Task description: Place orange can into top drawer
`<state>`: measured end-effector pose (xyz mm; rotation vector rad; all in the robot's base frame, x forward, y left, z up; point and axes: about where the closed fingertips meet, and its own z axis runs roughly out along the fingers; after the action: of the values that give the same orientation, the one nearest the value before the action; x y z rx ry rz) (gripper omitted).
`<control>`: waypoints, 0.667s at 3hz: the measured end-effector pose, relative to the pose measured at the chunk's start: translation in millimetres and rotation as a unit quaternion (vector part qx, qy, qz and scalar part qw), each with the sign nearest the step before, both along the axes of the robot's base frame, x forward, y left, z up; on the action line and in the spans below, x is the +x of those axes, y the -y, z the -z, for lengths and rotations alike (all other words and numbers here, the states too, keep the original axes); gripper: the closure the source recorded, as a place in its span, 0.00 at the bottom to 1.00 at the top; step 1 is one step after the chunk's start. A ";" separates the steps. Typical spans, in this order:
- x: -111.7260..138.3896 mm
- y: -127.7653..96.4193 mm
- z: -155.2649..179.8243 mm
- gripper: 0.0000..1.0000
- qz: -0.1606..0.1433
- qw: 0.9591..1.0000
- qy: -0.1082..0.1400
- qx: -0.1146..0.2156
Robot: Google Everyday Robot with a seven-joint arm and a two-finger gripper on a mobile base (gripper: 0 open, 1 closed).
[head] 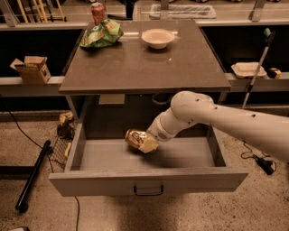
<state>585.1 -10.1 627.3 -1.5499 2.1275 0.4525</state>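
Below the bench's (144, 67) front edge, the orange can (135, 138) sits tilted on its side within the open drawer (149, 179), left of centre. The gripper (148, 143) is opening its jaws at the can; whether the can touches the drawer floor cannot be told. The white arm (216, 118) reaches in from the right. Up top, a bowl (157, 38) stands near the back edge, and a green bag (101, 34) and a red can (97, 12) sit at the back left corner.
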 end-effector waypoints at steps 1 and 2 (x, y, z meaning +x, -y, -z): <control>2.5 -8.9 -0.5 0.36 -0.007 1.000 0.002 0.010; 3.6 -11.9 -0.8 0.12 -0.009 1.000 0.001 0.019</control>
<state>588.6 1.8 628.1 -1.5489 2.0930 0.4962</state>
